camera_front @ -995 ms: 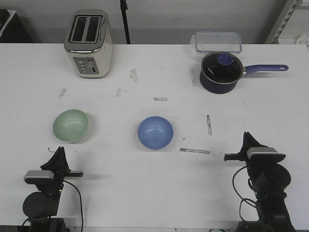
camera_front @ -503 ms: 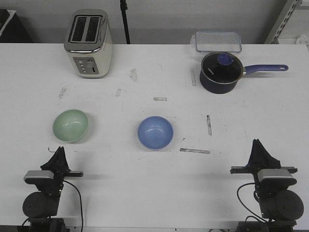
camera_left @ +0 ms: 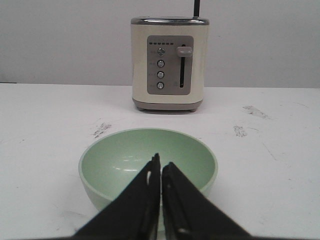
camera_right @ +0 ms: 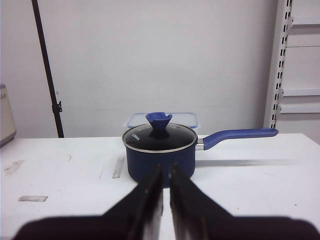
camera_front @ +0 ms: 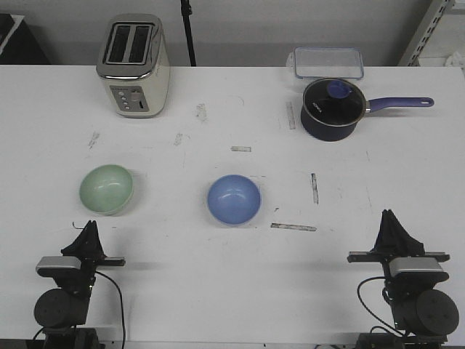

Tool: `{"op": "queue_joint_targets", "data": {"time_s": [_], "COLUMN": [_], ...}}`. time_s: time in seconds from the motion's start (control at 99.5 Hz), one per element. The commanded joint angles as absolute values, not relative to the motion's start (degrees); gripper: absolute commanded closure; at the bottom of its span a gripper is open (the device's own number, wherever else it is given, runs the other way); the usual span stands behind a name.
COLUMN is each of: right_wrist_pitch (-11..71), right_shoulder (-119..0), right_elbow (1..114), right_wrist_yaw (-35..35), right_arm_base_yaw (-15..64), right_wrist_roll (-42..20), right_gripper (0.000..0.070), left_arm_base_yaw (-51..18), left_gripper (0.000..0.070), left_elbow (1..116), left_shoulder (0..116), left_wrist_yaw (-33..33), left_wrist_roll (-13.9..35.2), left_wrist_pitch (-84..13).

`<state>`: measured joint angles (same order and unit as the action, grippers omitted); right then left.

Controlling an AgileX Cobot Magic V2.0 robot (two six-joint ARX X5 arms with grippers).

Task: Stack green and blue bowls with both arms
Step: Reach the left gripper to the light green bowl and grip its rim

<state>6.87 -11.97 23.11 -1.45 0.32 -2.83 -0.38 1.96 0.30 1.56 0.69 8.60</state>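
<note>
The pale mint green bowl (camera_front: 107, 188) sits upright on the white table at the left; it also shows in the left wrist view (camera_left: 148, 162). The light blue bowl (camera_front: 234, 199) sits upright near the table's middle. My left gripper (camera_front: 89, 227) rests at the front left, just short of the green bowl, shut and empty; it also shows in the left wrist view (camera_left: 160, 162). My right gripper (camera_front: 391, 217) rests at the front right, far from the blue bowl, shut and empty; it also shows in the right wrist view (camera_right: 166, 167). Neither wrist view shows the blue bowl.
A cream toaster (camera_front: 134, 65) stands at the back left. A dark saucepan with a glass lid and purple handle (camera_front: 333, 108) stands at the back right, a clear lidded box (camera_front: 328, 62) behind it. Strips of tape mark the table.
My right arm has drawn back to the front right edge and turned a little right. The left arm and both bowls have not moved.
</note>
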Motion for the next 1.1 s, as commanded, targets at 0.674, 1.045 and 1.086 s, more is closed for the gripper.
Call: {"op": "queue_joint_targets", "data": {"time_s": [0.674, 1.045, 1.086], "right_wrist_pitch": [6.07, 6.07, 6.07], "right_shoulder": [-11.88, -11.88, -11.88], "right_elbow": [23.18, 23.18, 23.18], "right_wrist_yaw": [-1.45, -1.45, -1.45], "right_arm_base_yaw": [0.36, 0.36, 0.36], "right_wrist_roll": [-3.01, -3.01, -3.01], "right_gripper": [0.0685, 0.0685, 0.0685], "left_arm_base_yaw": [-0.34, -0.34, -0.34], "left_gripper": [0.0699, 0.0699, 0.0699], "left_elbow": [6.26, 23.03, 25.23], "left_shoulder": [1.76, 18.31, 20.73], "left_wrist_yaw": [1.54, 1.52, 1.52], "left_wrist_roll": [1.80, 1.80, 1.80], "left_wrist_pitch": [11.53, 6.55, 5.63]}}
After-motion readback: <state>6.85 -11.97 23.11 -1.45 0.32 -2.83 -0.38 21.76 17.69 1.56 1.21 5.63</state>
